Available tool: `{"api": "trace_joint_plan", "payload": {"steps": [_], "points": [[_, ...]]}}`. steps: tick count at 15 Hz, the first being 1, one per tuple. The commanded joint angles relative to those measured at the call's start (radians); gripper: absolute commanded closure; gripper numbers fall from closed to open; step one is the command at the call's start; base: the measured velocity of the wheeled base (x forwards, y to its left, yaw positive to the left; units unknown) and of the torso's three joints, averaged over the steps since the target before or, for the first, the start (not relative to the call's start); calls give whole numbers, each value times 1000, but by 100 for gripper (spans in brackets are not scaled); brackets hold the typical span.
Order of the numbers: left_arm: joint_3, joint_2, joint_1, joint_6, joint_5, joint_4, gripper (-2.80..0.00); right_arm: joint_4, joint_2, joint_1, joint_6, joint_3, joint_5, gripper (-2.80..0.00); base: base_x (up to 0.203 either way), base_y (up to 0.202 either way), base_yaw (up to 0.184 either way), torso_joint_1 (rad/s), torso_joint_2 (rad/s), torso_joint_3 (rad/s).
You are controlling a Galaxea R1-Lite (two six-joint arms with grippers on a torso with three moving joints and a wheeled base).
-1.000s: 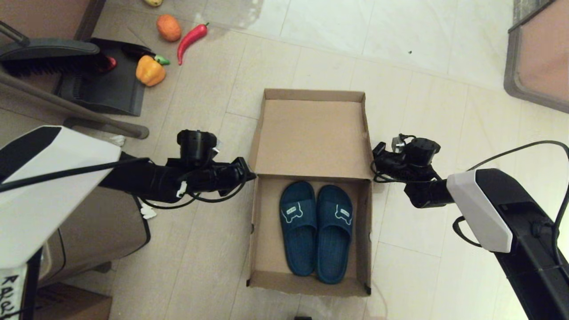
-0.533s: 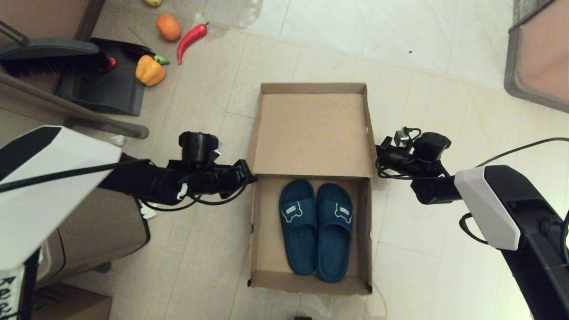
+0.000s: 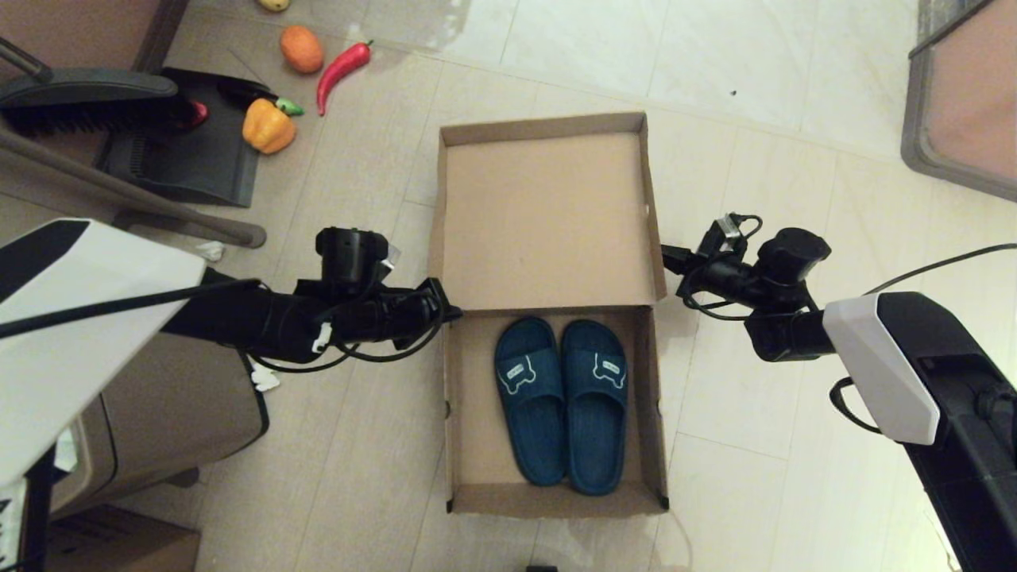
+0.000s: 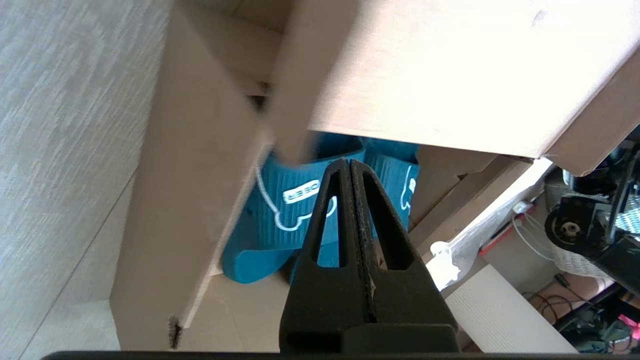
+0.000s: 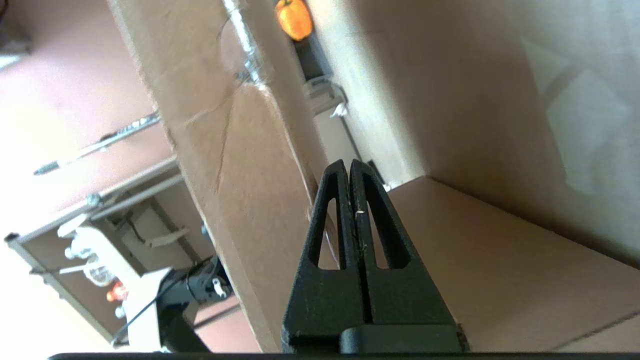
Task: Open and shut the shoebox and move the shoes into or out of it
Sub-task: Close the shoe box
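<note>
You had the shoebox (image 3: 548,318) on the floor between your left hand (image 3: 445,306) and right hand (image 3: 666,256), both pinched shut on nothing, lid up and shoes (image 3: 560,397) inside, so closing it likely called for pushing the lid over.

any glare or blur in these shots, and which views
Left wrist view: the shoebox lid underside is washed out nearly white, and its near edge is smeared; the shoes stay readable behind the shut left gripper. Right wrist view: the background beside the cardboard is blown out, past the shut right gripper. Head view: evenly lit, a faint sheen on the far floor tiles.
</note>
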Motion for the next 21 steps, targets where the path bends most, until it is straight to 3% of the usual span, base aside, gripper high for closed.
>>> {"api": "trace_joint_plan", "payload": {"steps": [1,6,16,21], "points": [[0,-5,-6,-4,-4,-2,0,-10,-11,1,8,0,14,0,0,0,0,0,0,0],[0,-7,-35,-4,-5,-3,0,-8,-19,12,10,0,50,0,0,0,0,0,0,0],[20,-5,-35,-4,-5,-11,0,-4,35,-5,-15,4,1,0,0,0,0,0,0,0],[9,5,-36,-4,-5,-17,0,19,15,12,-90,126,5,0,0,0,0,0,0,0]]}}
